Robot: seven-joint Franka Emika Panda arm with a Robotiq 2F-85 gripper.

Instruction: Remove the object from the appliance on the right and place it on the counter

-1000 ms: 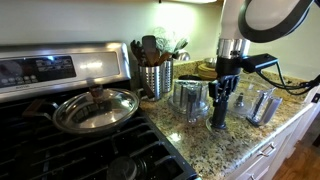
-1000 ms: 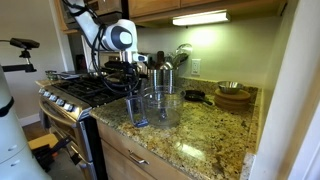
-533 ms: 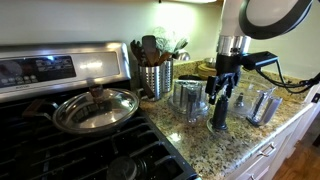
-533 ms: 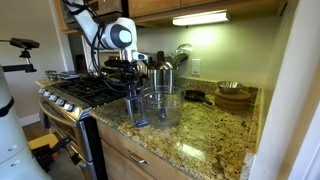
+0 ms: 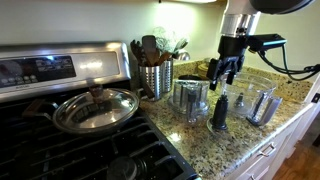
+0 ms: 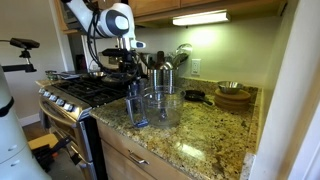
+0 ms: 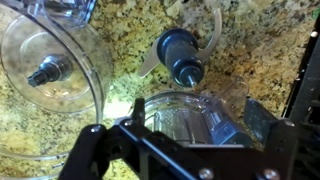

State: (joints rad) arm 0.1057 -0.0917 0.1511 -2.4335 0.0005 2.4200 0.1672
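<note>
Now tool (image 5: pixel 222 79) apart, empty, above blade attachmt (image 5: pixel 219 112) upright on granite ctr (image 5: pixel 200 137).

The bench (image 5: pixel 212 150) is granite, speckled tan, brown and black. The blade (image 7: pixel 182 55) has a dark grey hub and silvery wings. The bowl (image 7: pixel 50 70) is clear. The end effector (image 5: pixel 224 78) is black. The stove (image 5: pixel 60 150) has black grates, and the pan (image 5: pixel 95 108) and utensil holder (image 5: pixel 155 78) are shiny silver.
</note>
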